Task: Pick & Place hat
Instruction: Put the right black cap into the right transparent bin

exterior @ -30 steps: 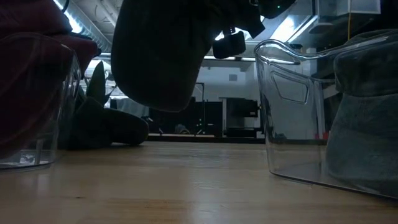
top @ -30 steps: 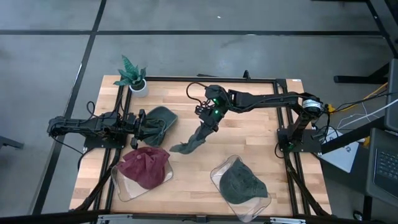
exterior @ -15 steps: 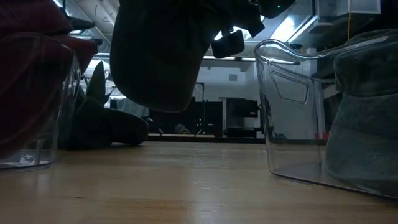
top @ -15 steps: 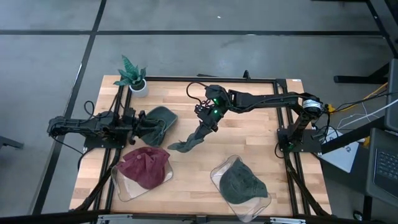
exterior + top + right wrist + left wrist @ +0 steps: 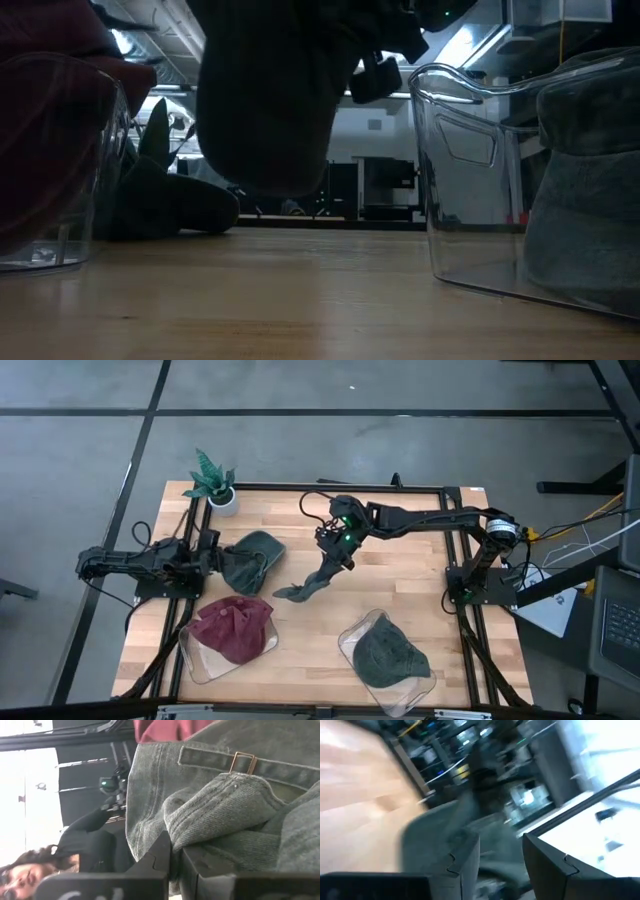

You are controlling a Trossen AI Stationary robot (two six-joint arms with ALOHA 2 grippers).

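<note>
My right gripper [image 5: 338, 556] is over the table's middle, shut on a dark grey-green hat [image 5: 308, 582] that hangs below it; the hat fills the top of the low view [image 5: 265, 100]. The right wrist view shows its back strap and brass buckle [image 5: 243, 762]. A second grey-green hat [image 5: 255, 552] lies on the table at the left, crown up. My left gripper [image 5: 212, 560] is part open, high above that hat's left edge, and the hat my right gripper holds shows ahead of its fingers [image 5: 435, 835]. My right gripper pinches a bunched fold of the hat's cloth [image 5: 200, 827] between its two fingers, near the back strap. The fingers come from above, slanting down toward the table's left. The hat hangs slack below them, clear of the table.
A clear bin [image 5: 200, 660] with a maroon hat [image 5: 232, 628] stands at the near left. A second clear bin [image 5: 352, 635] with a grey-green hat [image 5: 390, 655] stands at the near right. A potted plant [image 5: 212, 482] stands at the far left corner.
My left gripper has risen a little above the hat lying at the table's left, which stays in place. The hat held by my right gripper has swung a little and stays clear of the table.
</note>
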